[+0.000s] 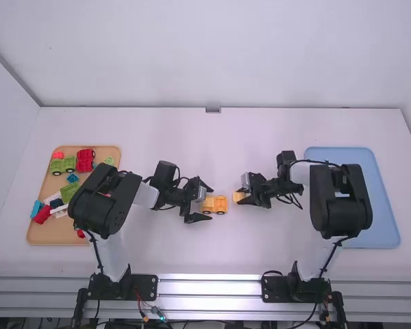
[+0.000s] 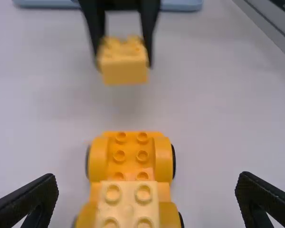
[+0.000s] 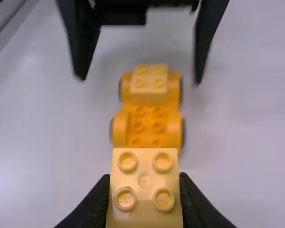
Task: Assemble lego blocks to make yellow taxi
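Observation:
Near the middle of the table stands the yellow wheeled car base [image 1: 220, 205], with a paler yellow block [image 2: 128, 204] on one end and bare studs on the other. My left gripper [image 1: 207, 203] is open around the block end, not touching it; in the left wrist view the left gripper [image 2: 147, 197] has its fingers wide apart. My right gripper [image 1: 244, 196], just right of the car base, is shut on a yellow block [image 1: 239, 197]. In the right wrist view that block sits studs up between the tips of the right gripper [image 3: 145, 190].
At the left, a tan tray [image 1: 48, 236] holds red, green, blue and white pieces, partly under the left arm. A blue tray [image 1: 383, 233] lies at the right, partly under the right arm.

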